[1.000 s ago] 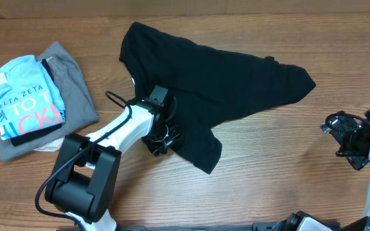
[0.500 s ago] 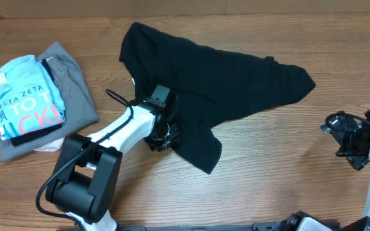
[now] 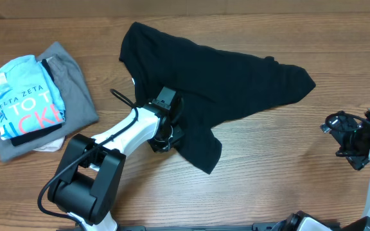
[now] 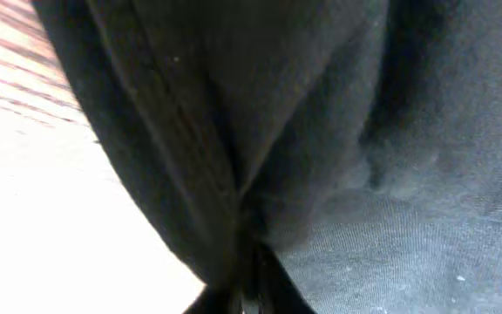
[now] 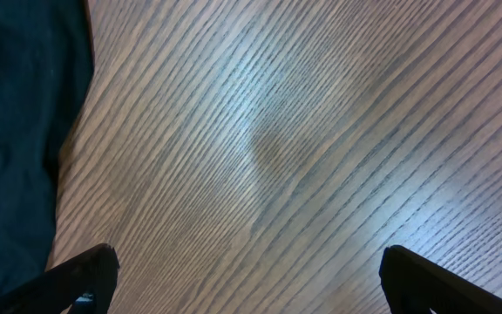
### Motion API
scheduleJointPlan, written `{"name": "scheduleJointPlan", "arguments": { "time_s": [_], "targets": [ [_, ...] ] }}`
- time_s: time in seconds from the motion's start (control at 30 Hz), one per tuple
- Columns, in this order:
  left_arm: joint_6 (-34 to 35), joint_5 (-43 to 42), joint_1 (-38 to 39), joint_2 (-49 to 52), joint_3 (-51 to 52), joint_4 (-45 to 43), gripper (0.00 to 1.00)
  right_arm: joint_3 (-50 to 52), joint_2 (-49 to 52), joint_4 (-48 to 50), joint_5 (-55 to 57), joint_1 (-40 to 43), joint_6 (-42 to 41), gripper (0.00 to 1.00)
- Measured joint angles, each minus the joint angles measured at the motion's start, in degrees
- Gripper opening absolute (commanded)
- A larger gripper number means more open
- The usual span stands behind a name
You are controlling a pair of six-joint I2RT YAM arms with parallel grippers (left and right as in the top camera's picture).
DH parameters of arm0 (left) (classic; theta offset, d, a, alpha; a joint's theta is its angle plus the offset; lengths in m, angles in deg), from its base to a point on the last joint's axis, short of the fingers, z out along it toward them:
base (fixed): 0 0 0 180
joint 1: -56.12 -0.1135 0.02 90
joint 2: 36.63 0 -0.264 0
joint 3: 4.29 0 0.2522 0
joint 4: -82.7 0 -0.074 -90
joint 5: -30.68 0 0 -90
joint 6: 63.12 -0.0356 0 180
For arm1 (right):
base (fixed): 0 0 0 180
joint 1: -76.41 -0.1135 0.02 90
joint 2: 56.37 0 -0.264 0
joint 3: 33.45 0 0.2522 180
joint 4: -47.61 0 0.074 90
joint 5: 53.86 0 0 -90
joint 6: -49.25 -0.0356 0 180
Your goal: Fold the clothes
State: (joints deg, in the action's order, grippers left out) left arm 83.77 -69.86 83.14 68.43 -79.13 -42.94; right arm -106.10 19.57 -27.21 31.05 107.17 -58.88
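Observation:
The clothes, a plain black T-shirt (image 3: 223, 77), lie crumpled across the middle of the table, one corner hanging toward the front. My left gripper (image 3: 164, 138) sits at the shirt's left lower edge, shut on a pinched fold of the black fabric (image 4: 234, 174); the left wrist view is filled with that cloth bunched into the closed jaws. My right gripper (image 3: 342, 138) hovers over bare wood at the right side, open, its fingertips (image 5: 85, 275) far apart with nothing between them. An edge of the black shirt (image 5: 16, 131) shows at the left of the right wrist view.
A stack of folded garments lies at the far left: a light blue shirt with lettering (image 3: 24, 96) on top of a grey garment (image 3: 76, 96). The wooden table (image 3: 268, 173) shows bare between the shirt and the right arm.
The left gripper has closed on the shirt's edge and shifted slightly to the right. The right arm has not moved.

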Motion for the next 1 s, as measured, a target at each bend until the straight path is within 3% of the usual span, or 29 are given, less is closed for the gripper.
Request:
{"name": "scheduleJointPlan", "arguments": {
  "time_s": [0.3, 0.43, 0.67, 0.83, 1.0],
  "targets": [
    [-0.44, 1.22, 0.0, 0.0, -0.04, 0.76, 0.04, 0.0, 0.0, -0.02, 0.0, 0.0, -0.02, 1.0],
    [-3.1, 1.84, -1.18, -0.26, -0.7, 8.15, 0.04, 0.0, 0.0, -0.28, -0.02, 0.0, 0.0, 1.0],
    [-12.17, 2.49, -9.2, -10.47, -3.19, 18.91, 0.04, 0.0, 0.02, -0.98, -6.12, -0.92, 4.5, 0.96],
    [-15.8, 2.67, -16.46, -18.51, -3.69, 21.57, 0.04, 0.0, 1.36, -0.79, -8.48, -4.83, 6.4, 0.96],
    [-18.23, 2.95, -21.27, -23.37, -3.69, 21.57, 0.04, 0.0, 5.86, 1.9, -10.16, -9.77, 7.26, 0.9]
  ]
}}
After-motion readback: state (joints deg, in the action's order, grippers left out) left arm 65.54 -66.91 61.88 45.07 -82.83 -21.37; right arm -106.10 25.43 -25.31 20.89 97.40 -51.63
